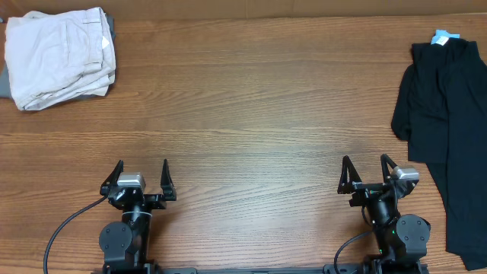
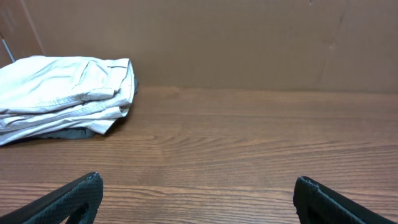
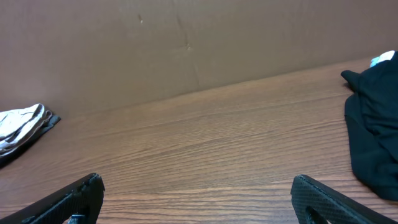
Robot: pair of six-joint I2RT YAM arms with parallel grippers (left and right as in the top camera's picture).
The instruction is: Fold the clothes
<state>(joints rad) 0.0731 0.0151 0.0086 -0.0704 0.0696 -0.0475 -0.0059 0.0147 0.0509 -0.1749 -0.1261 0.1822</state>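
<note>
No legible text, number, brand or sign in any view. Light blue piece [image 1: 445, 36] at the far end of the black garment [image 1: 445, 114], about 2 o'clock in the overhead view: any marking on it is too small to read.
</note>
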